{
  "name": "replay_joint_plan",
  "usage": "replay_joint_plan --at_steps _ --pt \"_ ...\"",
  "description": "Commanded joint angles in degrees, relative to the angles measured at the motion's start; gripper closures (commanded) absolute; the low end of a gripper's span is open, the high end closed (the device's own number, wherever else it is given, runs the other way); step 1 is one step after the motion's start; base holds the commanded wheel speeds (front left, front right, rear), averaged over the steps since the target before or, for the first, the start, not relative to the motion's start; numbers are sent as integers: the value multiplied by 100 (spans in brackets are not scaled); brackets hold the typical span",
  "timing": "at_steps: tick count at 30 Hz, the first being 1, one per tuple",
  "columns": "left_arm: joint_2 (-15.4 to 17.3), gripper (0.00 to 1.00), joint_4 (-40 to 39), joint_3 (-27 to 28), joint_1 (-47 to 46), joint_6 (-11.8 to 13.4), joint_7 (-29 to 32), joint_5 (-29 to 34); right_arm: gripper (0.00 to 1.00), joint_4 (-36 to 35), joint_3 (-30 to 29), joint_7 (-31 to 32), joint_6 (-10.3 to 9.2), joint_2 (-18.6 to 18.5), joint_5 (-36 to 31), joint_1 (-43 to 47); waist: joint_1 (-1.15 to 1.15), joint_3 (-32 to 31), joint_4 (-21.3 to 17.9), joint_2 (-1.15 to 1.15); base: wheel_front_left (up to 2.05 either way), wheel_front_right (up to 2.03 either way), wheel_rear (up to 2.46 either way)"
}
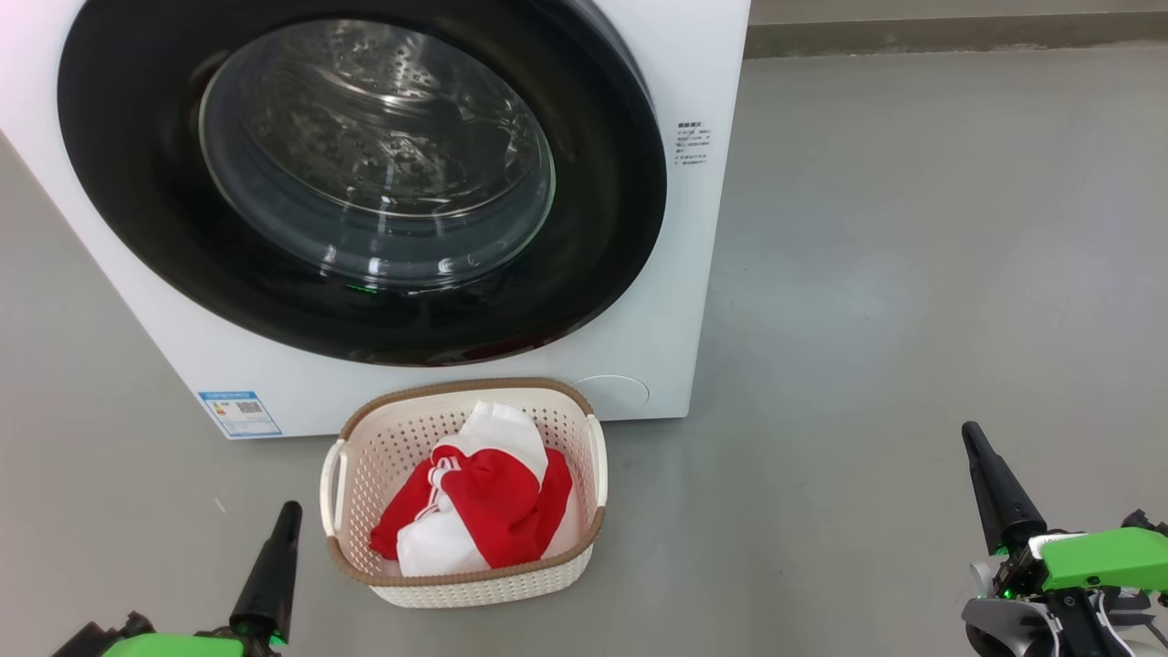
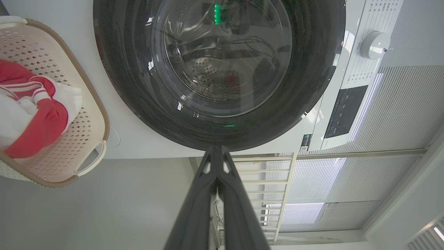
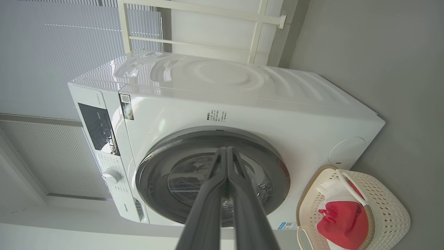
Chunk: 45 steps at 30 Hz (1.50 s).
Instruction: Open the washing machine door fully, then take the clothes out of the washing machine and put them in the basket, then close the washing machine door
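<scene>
Clothes [image 1: 493, 502] in basket [image 1: 474, 593], door [image 1: 119, 182] shut

Grey floor [image 1: 912, 274], pale ribbed blinds [image 3: 52, 52]

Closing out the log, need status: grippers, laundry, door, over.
Left gripper and right gripper shut, empty. Clothes in basket, washing machine door closed. Nothing in the way.

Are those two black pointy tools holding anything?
Nothing is held. The left tool and the right tool are both shut and empty; the red-and-white fabric clothes lie in the cream perforated plastic basket.
</scene>
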Motion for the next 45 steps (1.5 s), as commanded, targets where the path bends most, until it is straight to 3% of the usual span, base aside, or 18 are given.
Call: replay_joint_plan --at_steps 1,45 --pt "48 100 -119 202 -228 -42 18 -40 100 -141 97 33 -4 -40 -34 -235 0 0 0 0 0 0 0" --pt "48 100 -120 201 -228 -42 18 -40 100 -139 52 69 -4 -9 -71 -239 0 0 0 0 0 0 0"
